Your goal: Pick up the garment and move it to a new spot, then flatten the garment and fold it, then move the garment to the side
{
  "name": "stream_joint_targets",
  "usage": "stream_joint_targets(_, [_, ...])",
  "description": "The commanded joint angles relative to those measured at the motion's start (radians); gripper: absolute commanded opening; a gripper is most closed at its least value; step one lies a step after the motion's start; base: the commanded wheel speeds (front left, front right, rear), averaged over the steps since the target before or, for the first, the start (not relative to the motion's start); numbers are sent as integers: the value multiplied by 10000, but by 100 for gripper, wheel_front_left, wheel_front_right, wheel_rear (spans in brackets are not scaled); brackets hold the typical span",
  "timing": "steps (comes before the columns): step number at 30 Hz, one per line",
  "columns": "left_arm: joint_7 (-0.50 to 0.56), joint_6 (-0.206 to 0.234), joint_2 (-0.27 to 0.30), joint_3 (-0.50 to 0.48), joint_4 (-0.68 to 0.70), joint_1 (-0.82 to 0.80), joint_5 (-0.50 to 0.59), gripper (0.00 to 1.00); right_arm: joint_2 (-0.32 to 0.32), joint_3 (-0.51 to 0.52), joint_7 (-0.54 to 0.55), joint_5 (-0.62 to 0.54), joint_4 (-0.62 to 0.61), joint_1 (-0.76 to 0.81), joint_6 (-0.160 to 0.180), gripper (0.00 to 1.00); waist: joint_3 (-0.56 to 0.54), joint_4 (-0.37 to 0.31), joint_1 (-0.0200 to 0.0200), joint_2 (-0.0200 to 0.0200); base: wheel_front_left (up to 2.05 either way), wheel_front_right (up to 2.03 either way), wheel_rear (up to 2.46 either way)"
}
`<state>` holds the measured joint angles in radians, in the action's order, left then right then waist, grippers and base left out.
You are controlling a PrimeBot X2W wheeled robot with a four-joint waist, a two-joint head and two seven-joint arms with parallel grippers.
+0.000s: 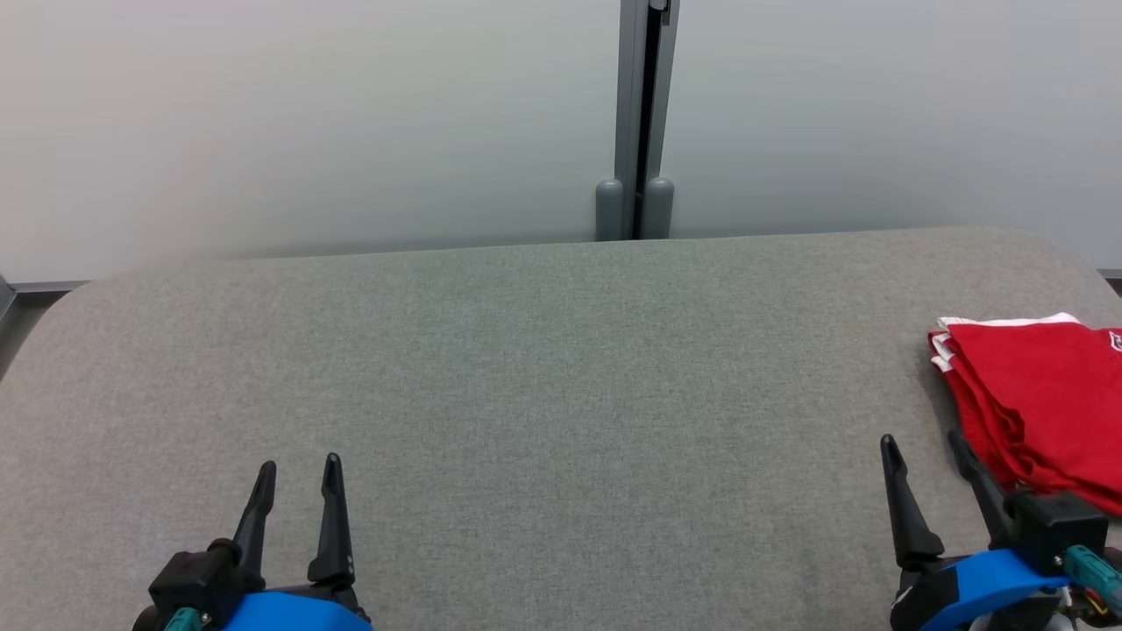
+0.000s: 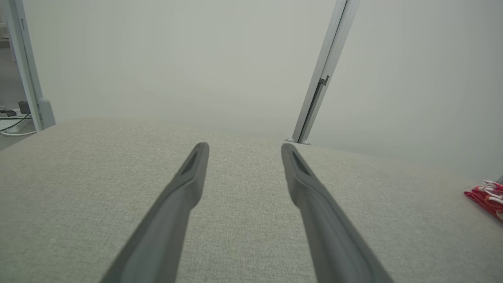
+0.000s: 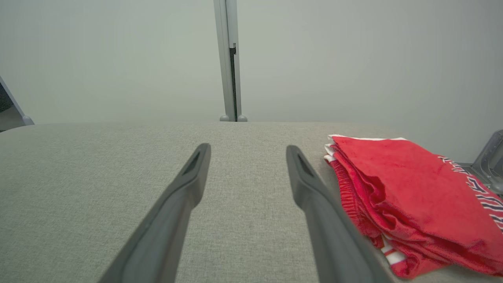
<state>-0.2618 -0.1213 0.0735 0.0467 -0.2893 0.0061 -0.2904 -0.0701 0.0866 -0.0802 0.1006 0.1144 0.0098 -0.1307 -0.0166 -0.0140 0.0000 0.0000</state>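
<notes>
One red garment (image 1: 1043, 394) at 3 o'clock on the grey tabletop (image 1: 526, 368), folded into a flat pile. Lies still, with layers stacked on top of each other. White edges poking out at the far corner of the pile. Dark and white stripes along one side, seen from the right wrist view. Cut off by the right edge of the head view, so full shape hidden there.

Just beside the pile, at about 5 o'clock: right hand (image 1: 922, 438), spread wide, gripping nothing. Two long dark fingers (image 1: 903, 517) pointing toward 12 o'clock. Outer finger right next to the red cloth; touching or not, hard to tell. Blue wrist cover (image 1: 982, 583) behind the fingers.

Far across, at about 7 o'clock: left hand (image 1: 300, 464), also spread wide, gripping nothing. Well apart from the garment. From the left wrist view, just a little bit of red at the far right side.

Under it all, soft-looking grey cloth on the tabletop, with round corners at the back.

Behind the tabletop, at 12 o'clock: pale wall (image 1: 307, 123) made of two big panels. Grey post (image 1: 644, 105) standing between the panels, with two round feet at the bottom. Off the left end, seen from the left wrist view: some cables (image 2: 11, 125) on the floor.
</notes>
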Motion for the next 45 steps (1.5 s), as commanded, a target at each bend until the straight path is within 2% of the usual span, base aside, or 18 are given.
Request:
stream_joint_targets(1, [-38,-55,-8,6,-41,92,41,100,61,-63,-17,-11,84,196,-3,100,-36,-30,0,0,0,0,0])
stream_joint_targets(34, [-38,-111,81,149,-310,34,-10,100,180,-20,-171,42,499,31,-3,100,-10,122,0,0,0,0,0])
stream_joint_targets(35, [4,-44,25,132,-335,76,-3,0,148,-17,-150,47,532,13,2,0,-12,124,2,0,0,0,0])
stream_joint_targets(39, [90,-43,-59,118,-615,197,-140,0,163,17,-45,197,904,18,2,0,-10,126,1,0,0,0,0])
stream_joint_targets(45, [408,-47,-72,-38,-531,68,-1237,0,165,104,186,1439,989,-139,2,0,0,126,1,0,0,0,0])
